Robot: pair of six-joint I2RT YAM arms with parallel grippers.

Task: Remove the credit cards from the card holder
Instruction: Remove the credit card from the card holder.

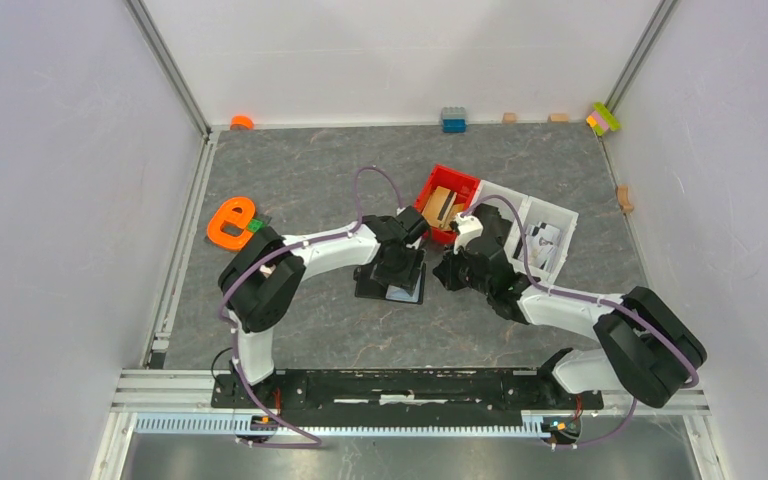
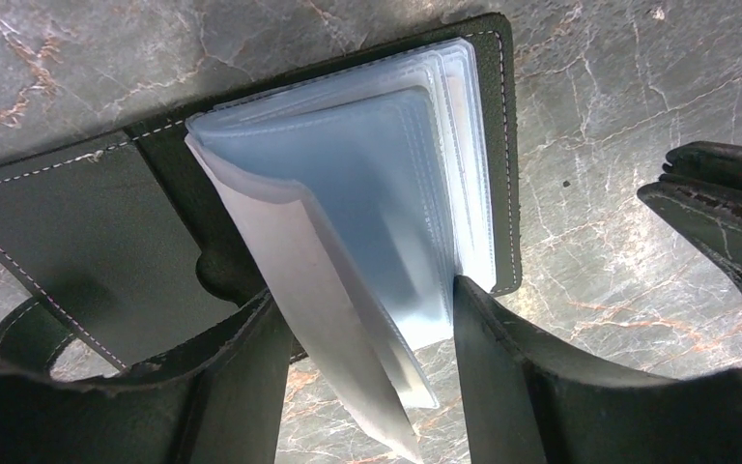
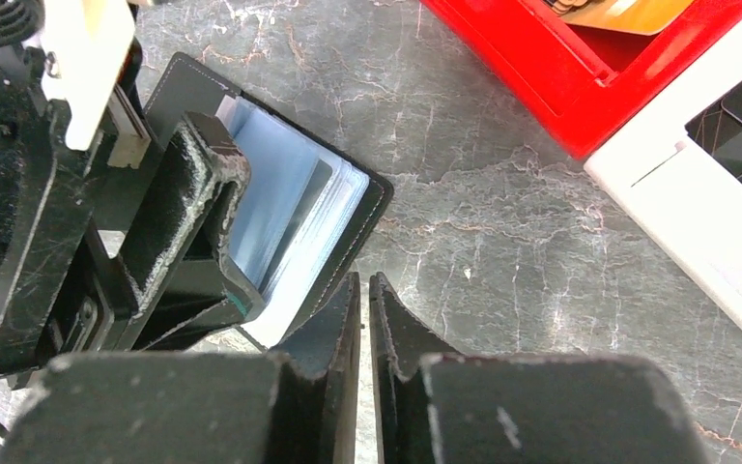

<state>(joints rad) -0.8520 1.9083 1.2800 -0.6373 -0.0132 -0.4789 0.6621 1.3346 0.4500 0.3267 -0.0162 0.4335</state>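
The card holder [image 1: 400, 292] lies open on the grey marbled table [image 1: 300, 180], near the middle and just in front of the red bin [image 1: 452, 173]. Its clear plastic sleeves [image 2: 377, 193] fan upward between the fingers of the left gripper [image 2: 367, 295], which stand spread apart on either side. Just beside the holder's edge, the right gripper [image 3: 365, 290] has its fingers pinched nearly together, holding nothing.

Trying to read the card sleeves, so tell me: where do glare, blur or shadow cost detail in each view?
Left wrist: the card holder's clear sleeves glare pale blue, contents washed out; left fingers dark and soft. Right wrist: right fingers blurred, tabletop sharp. Top external: even light, holder tiny, half hidden.
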